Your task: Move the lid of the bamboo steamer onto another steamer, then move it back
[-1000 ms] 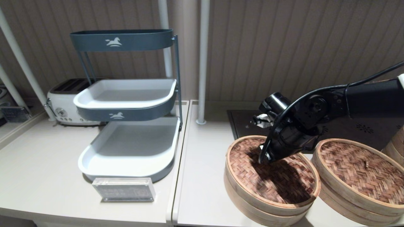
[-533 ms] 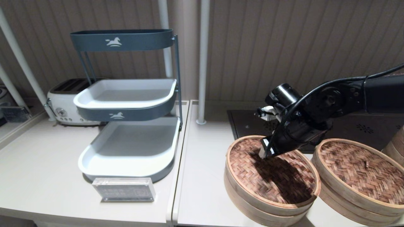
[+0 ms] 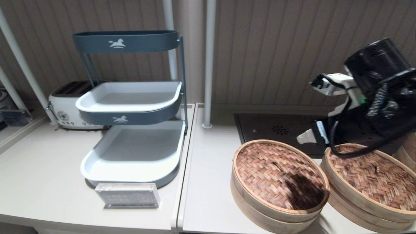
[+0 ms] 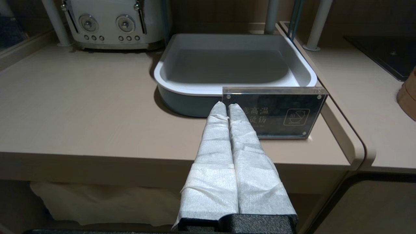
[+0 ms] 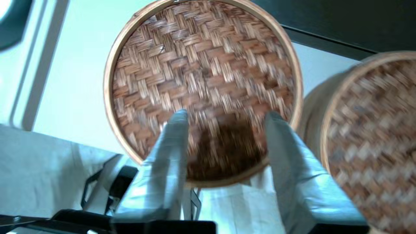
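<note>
The bamboo steamer lid [image 3: 276, 175], reddish-pink weave with a small dark knot, lies flat on the left steamer; it also fills the right wrist view as the bamboo steamer lid [image 5: 201, 74]. To its right stands another steamer [image 3: 367, 182] with its browner mottled lid, seen in the wrist view too as another steamer [image 5: 367, 136]. My right gripper [image 3: 308, 137] hangs in the air above the gap between the two, open and holding nothing; the wrist view shows the right gripper [image 5: 226, 114] with fingers wide apart. My left gripper [image 4: 227, 105] is shut and empty, parked low before the counter's front edge.
A tiered rack with grey-white trays [image 3: 130, 152] and an acrylic sign [image 3: 127, 195] stand on the left counter, with a toaster [image 3: 65, 107] behind. A dark cooktop [image 3: 276, 128] lies behind the steamers. A third steamer [image 3: 409, 149] shows at the right edge.
My right gripper has lifted off the reddish lid and swung up and to the right. The lid stays where it was on the left steamer.
</note>
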Available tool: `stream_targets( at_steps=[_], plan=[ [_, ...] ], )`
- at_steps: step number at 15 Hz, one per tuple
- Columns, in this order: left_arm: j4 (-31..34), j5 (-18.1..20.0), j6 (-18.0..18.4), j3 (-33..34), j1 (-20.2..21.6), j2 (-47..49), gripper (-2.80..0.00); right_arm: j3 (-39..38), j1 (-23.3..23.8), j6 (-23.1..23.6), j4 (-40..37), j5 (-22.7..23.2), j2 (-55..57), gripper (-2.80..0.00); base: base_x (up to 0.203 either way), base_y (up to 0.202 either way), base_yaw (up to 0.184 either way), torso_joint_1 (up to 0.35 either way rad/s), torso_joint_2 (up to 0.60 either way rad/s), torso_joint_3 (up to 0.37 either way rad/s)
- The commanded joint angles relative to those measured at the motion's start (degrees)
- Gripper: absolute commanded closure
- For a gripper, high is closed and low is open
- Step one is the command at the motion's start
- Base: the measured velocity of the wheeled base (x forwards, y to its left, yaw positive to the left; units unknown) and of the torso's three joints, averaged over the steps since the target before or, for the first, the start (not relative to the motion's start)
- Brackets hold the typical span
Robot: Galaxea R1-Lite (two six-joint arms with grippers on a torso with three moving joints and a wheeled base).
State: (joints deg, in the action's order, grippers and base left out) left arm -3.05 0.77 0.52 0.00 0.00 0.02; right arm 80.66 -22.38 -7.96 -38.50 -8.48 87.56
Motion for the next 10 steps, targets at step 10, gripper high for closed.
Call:
stream_targets(
  at_steps=[10],
  plan=[
    [0.0, 0.0, 0.0, 1.6, 0.0, -0.2, 0.0, -32.4, 7.4, -2.8, 0.8, -0.4, -45.6, 0.0, 0.0, 0.0, 0.0, 0.0, 0.0, 0.0]
  ],
)
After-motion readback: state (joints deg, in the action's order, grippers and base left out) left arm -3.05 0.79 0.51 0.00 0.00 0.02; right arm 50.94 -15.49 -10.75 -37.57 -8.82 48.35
